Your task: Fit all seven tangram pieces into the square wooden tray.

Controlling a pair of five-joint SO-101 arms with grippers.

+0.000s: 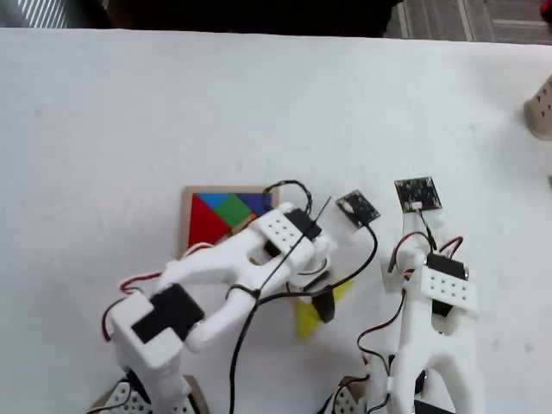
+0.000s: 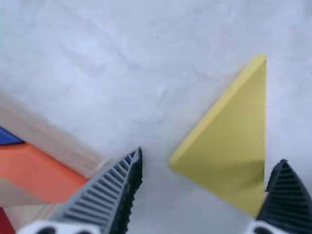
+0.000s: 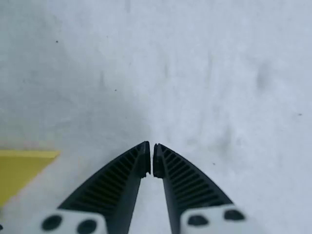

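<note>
A yellow triangle lies flat on the white table, just outside the wooden tray. My left gripper is open and hovers over it, one finger on each side of the triangle's near corner. An orange piece and a blue piece lie inside the tray. From above, the tray holds red, green and blue pieces, and the left arm hides part of it. The yellow triangle sits to its lower right. My right gripper is shut, empty, over bare table, with the yellow piece's tip beside it.
The right arm stands right of the yellow piece. Two small camera boards stick out above the arms. A cream perforated object sits at the table's right edge. The far half of the table is bare white surface.
</note>
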